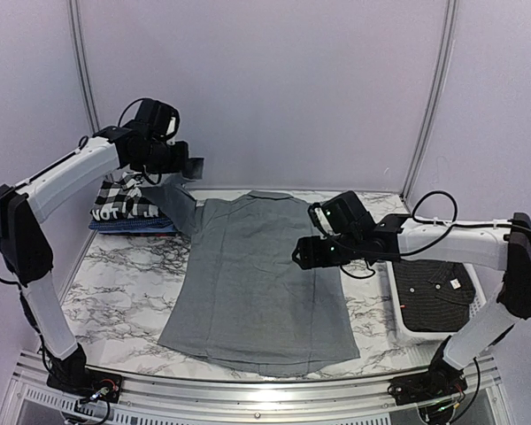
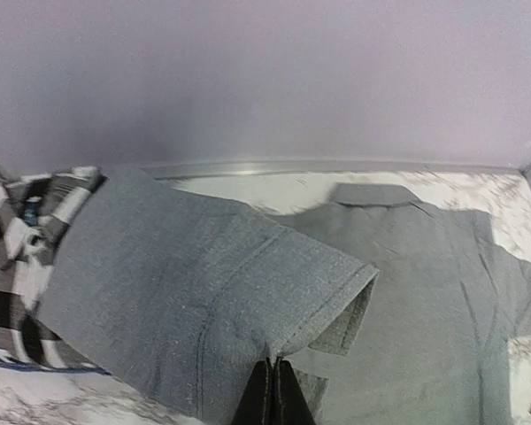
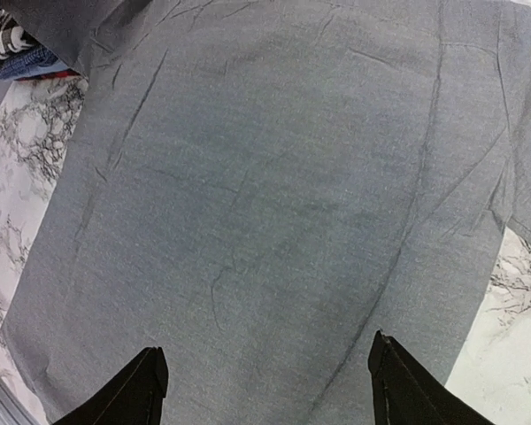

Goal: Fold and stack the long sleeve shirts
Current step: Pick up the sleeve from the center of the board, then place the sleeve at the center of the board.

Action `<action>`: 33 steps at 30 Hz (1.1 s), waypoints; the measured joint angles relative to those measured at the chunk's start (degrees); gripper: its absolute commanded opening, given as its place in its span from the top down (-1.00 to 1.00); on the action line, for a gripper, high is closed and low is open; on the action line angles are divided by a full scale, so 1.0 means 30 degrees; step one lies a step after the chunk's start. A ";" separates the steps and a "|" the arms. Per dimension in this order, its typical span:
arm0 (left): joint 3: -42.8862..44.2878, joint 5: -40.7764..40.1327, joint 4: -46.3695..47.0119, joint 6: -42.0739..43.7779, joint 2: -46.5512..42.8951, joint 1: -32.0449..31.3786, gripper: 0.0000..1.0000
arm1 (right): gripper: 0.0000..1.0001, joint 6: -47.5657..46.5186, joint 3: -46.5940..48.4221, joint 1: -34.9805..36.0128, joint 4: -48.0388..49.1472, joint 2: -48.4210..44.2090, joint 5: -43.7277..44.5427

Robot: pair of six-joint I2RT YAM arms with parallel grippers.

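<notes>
Grey shirt (image 1: 257, 283) lies spread on the marble surface (image 1: 115, 274), one sleeve (image 2: 212, 283) lifted at back left with the left jaws clamped on its hem; the right jaws hang apart above its other side. The raised sleeve hides part of the checked shirt (image 1: 115, 199) stacked on the blue shirt (image 1: 133, 225), whose edge barely shows.

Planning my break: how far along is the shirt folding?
Done: checked shirt folded atop a blue one, far left. In hand: grey shirt lies spread flat; left gripper, jaws shut, holds its sleeve raised; right gripper hangs open above. Left: finishing it, plus the charcoal shirt in the basket.
</notes>
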 measured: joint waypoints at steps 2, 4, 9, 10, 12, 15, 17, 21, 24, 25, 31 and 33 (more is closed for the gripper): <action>-0.0517 0.0801 0.0029 -0.0736 -0.0182 -0.1195 1.00 | -0.49 0.0102 0.0000 -0.0255 0.0328 0.0000 -0.0204; -0.1129 0.1559 0.0146 -0.1617 -0.0262 -0.2346 1.00 | -0.49 0.0248 0.0000 -0.0561 0.0787 0.0000 -0.0576; -0.3257 0.2965 0.1479 -0.4080 -0.0262 -0.4663 1.00 | -0.49 0.0787 -0.0044 -0.1239 0.2135 0.0000 -0.1705; -0.3716 0.3235 0.1851 -0.4568 -0.0262 -0.4991 1.00 | -0.49 0.1020 -0.0153 -0.1421 0.2616 0.0000 -0.2055; -0.4357 0.3759 0.2368 -0.5377 -0.0226 -0.5435 1.00 | -0.51 0.1428 -0.0539 -0.1778 0.3548 0.0000 -0.2703; -0.4998 0.4488 0.3337 -0.6426 -0.0102 -0.5785 1.00 | -0.52 0.2091 -0.1341 -0.2251 0.4991 0.0022 -0.3628; -0.5275 0.5020 0.4080 -0.7016 0.0080 -0.5858 1.00 | -0.53 0.2433 -0.1690 -0.2426 0.5850 0.0131 -0.4204; -0.5442 0.5690 0.5013 -0.7861 0.0634 -0.5865 1.00 | -0.61 0.2783 -0.1989 -0.2492 0.7570 0.0423 -0.5224; -0.5610 0.6237 0.5595 -0.8371 0.1180 -0.5880 1.00 | -0.63 0.2878 -0.2266 -0.2492 0.8677 0.0423 -0.5734; -0.5639 0.6426 0.5763 -0.8480 0.1377 -0.5894 1.00 | -0.64 0.2973 -0.2361 -0.2492 0.9012 0.0423 -0.5836; -0.6171 0.7359 0.6994 -0.9129 0.2441 -0.6411 1.00 | -0.74 0.3993 -0.2783 -0.2492 1.0171 0.0437 -0.5960; -0.6397 0.7694 0.7329 -0.9253 0.2856 -0.6666 0.65 | -0.75 0.4342 -0.2951 -0.2492 1.0586 0.0627 -0.5967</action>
